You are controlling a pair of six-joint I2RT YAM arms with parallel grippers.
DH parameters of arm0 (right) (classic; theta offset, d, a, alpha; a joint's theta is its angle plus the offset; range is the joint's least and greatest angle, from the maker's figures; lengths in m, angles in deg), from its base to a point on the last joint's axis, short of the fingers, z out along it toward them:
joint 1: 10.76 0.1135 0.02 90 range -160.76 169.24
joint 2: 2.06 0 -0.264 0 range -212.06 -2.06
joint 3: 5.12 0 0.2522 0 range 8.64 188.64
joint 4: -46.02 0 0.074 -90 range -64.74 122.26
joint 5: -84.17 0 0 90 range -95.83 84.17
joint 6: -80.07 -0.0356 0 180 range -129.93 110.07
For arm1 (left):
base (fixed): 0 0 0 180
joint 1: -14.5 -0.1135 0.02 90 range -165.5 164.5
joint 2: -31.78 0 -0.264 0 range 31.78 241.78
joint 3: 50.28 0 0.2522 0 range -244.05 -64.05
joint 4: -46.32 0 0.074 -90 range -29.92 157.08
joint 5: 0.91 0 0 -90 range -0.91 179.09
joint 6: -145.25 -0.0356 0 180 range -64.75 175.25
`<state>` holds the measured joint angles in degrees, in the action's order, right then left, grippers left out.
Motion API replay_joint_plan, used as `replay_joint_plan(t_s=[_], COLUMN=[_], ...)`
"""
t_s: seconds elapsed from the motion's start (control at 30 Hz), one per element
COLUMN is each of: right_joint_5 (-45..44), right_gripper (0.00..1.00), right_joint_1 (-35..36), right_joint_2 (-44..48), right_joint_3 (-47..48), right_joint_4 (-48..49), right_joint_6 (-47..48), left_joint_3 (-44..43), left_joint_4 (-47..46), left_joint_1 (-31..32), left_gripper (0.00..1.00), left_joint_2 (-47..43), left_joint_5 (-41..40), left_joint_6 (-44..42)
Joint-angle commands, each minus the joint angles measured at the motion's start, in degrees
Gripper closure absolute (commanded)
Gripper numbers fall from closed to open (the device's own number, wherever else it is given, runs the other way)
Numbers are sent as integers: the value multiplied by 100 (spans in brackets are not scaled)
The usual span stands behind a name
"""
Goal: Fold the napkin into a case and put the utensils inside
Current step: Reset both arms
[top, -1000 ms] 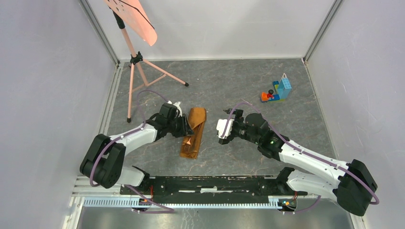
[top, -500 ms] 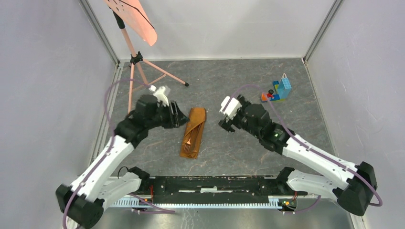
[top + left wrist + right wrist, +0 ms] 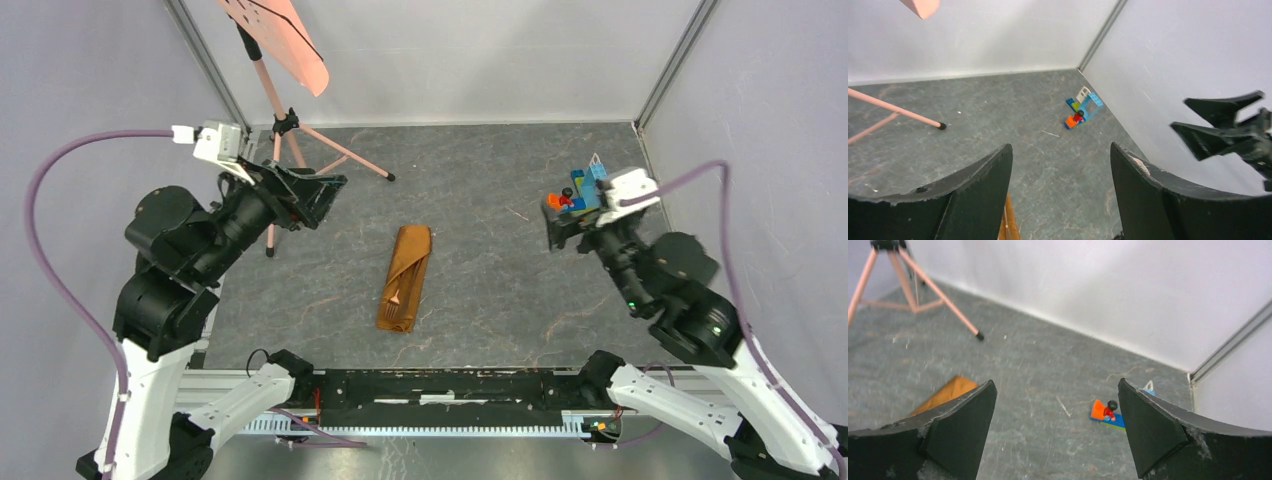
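Observation:
The napkin [image 3: 406, 272] lies folded into a narrow orange-brown case in the middle of the table. A slim copper-pink utensil end with fork-like tines [image 3: 397, 311] shows at its near end; the rest of the utensils is hidden inside. My left gripper [image 3: 318, 195] is open and empty, raised high to the far left of the napkin. My right gripper [image 3: 562, 231] is open and empty, raised to the right. In the left wrist view a sliver of napkin [image 3: 1008, 226] shows beside the left finger [image 3: 979, 189]. In the right wrist view the napkin [image 3: 946, 392] shows behind the left finger [image 3: 960, 423].
A salmon-pink sheet on a tripod stand [image 3: 285, 125] stands at the back left, close to my left gripper. A colourful toy brick pile [image 3: 580, 190] sits at the back right by my right gripper; it also shows in both wrist views [image 3: 1081, 107] [image 3: 1108, 413]. Walls close in on both sides.
Both arms have lifted and pulled away from the napkin: the left one up and to the far left, the right one up and to the right. The napkin has not moved.

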<state>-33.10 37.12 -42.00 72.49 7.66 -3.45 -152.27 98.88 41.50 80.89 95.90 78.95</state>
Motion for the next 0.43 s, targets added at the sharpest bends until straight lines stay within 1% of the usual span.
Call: replay_joint_plan(t_s=[0.0,0.17,0.33,0.4], right_joint_5=[-562,-707,-781,-802], right_gripper=[2,2,2,2], right_joint_1=[6,13,11,7], right_joint_2=[254,545,533,569], right_joint_3=[437,346,332,284], right_joint_4=[-194,-28,-129,1], right_joint_6=[16,164,186,143], left_joint_3=[-450,-620,-621,-618], left_joint_4=[271,219,300,345], left_joint_1=[-28,-27,-29,-28], left_gripper=[21,19,19,19], left_joint_2=[42,-80,-198,-234], left_joint_5=[-565,-663,-663,-823], left_joint_6=[-452,-518,-532,-525])
